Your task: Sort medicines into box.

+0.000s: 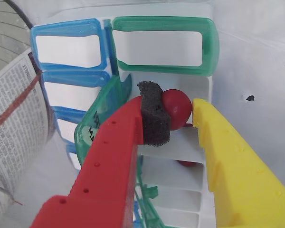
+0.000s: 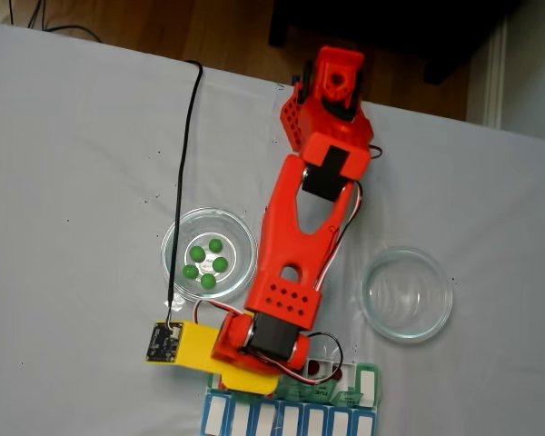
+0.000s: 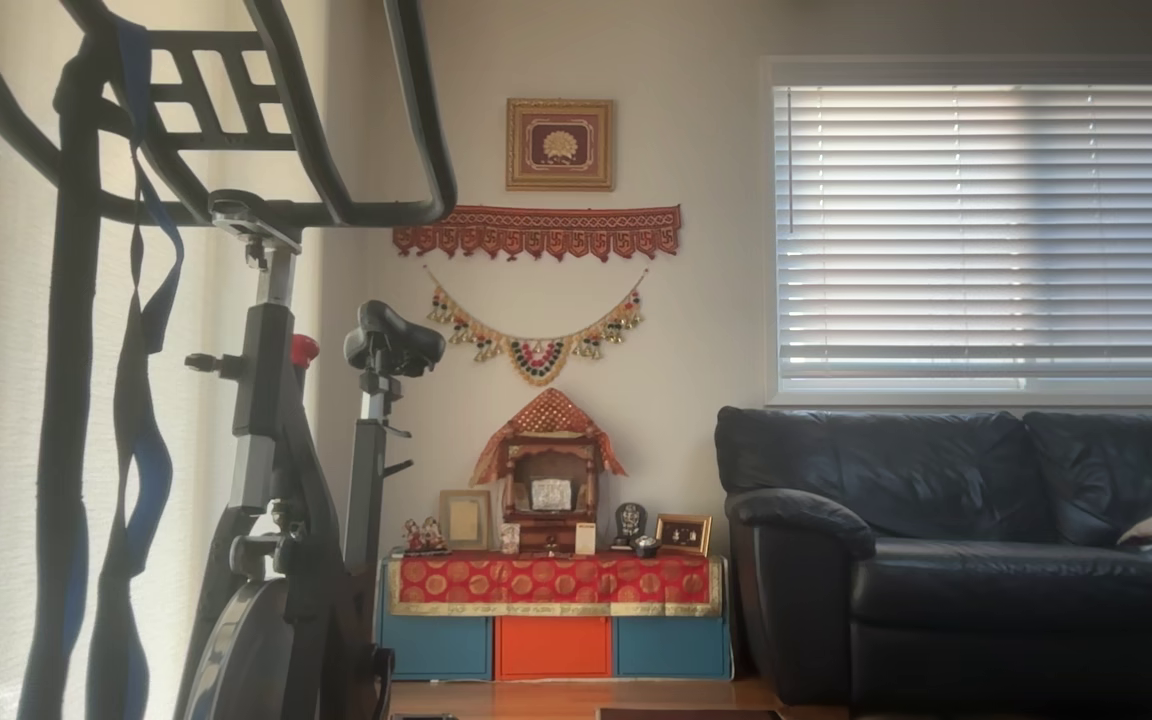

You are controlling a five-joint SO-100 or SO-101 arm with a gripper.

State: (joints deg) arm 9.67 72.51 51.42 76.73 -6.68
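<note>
One red pill (image 1: 176, 108) sits pinched in our gripper (image 1: 180, 114) — foam pad to yellow finger — over an open white compartment of the box (image 1: 180, 142) at the table's near edge; we lower, then release gently.

1. Two glass dishes are sitting on a white cloth (image 2: 73, 182) in the fixed view: a left dish (image 2: 242, 238) and a right dish (image 2: 407, 292).
2. A black cable (image 2: 189, 145) is running across the cloth.
3. Printed paper (image 1: 16, 128) is lying at the wrist view's left edge.
4. An exercise bike (image 3: 276, 450), a sofa (image 3: 966, 540) and a small shrine (image 3: 548, 470) are standing in the other view.
</note>
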